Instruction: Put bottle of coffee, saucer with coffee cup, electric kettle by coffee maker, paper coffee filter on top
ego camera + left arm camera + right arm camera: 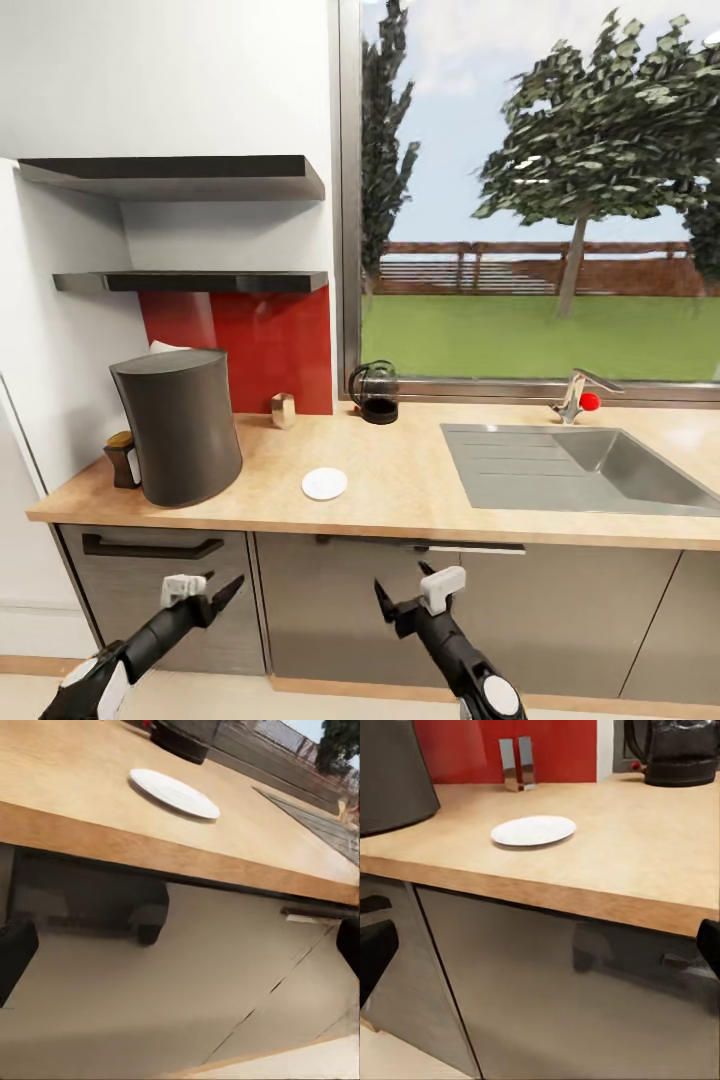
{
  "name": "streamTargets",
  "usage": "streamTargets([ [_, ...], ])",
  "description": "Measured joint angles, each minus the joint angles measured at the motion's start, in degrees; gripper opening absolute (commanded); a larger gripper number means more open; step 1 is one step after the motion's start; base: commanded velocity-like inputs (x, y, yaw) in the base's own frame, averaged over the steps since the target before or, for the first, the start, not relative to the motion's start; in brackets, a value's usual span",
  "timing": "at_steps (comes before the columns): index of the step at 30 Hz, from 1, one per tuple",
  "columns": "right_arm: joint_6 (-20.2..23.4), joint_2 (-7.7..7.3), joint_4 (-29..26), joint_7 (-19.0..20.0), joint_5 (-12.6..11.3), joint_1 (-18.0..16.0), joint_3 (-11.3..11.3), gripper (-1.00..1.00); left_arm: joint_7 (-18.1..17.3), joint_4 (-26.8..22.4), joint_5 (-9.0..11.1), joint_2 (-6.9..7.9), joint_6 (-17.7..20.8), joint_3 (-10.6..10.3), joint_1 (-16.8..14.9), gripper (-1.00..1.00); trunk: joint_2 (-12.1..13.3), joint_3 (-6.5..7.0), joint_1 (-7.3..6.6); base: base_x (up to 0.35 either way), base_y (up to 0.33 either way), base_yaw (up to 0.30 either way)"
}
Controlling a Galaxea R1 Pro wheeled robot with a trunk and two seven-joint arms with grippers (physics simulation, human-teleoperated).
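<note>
A kitchen countertop (400, 490) waits half-dressed as a coffee station. The tall dark coffee maker (180, 425) stands near the counter's left end, and a white saucer (324, 483) lies flat just to its right, bare, with no cup on it. Farther right of the coffee maker, against the window sill, sits a dark glass-bodied electric kettle (375, 391), well apart from the machine. A small wooden-topped item (122, 458) touches the coffee maker's left side; whether it is the coffee bottle cannot be told. Something pale peeks from behind the maker's top, unidentified. The two wall shelves (190, 230) above look bare. Both arms hang below the counter front: the left gripper (215, 592) and right gripper (392, 598) each with fingers spread, holding nothing. By this evidence, cup, filter and kettle placement remain.
</note>
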Motion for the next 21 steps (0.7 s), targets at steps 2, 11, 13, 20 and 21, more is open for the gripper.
streamTargets([
  [2, 0.07, 0.20, -1.71, -0.02, -1.36, 0.00, 0.69, 1.00, -3.16, -2.40, 0.32, 0.03, 3.31, 0.03, 0.00, 1.00, 0.00, 0.00, 0.00, 0.000, 0.000, 0.000],
  [11, 5.80, 0.47, -14.24, -0.39, -9.06, 0.00, 4.30, 1.00, -10.51, -18.70, 6.47, 0.10, 20.63, -0.23, -0.86, 1.00, 0.00, 0.01, 0.00, 0.000, 0.000, 0.000],
  [13, 7.03, 0.57, -15.89, -0.45, -9.54, 0.00, 4.42, 1.00, -10.53, -20.60, 6.47, 0.13, 23.54, -0.33, -2.26, 1.00, 0.00, 0.00, 0.00, 0.000, 0.000, 0.000],
  [20, 18.48, 0.58, -22.29, -5.25, -15.06, -1.04, 4.52, 1.00, -5.28, -21.50, 5.72, 0.28, 29.86, -0.53, -10.77, 1.00, 0.01, 0.01, 0.00, 0.000, 0.000, 0.000],
  [21, 20.48, 0.58, -22.45, -7.64, -17.56, -2.22, 4.52, 1.00, -3.02, -21.31, 5.59, 0.24, 30.69, -0.67, -11.92, 1.00, 0.02, 0.01, 0.00, 0.000, 0.000, 0.000],
])
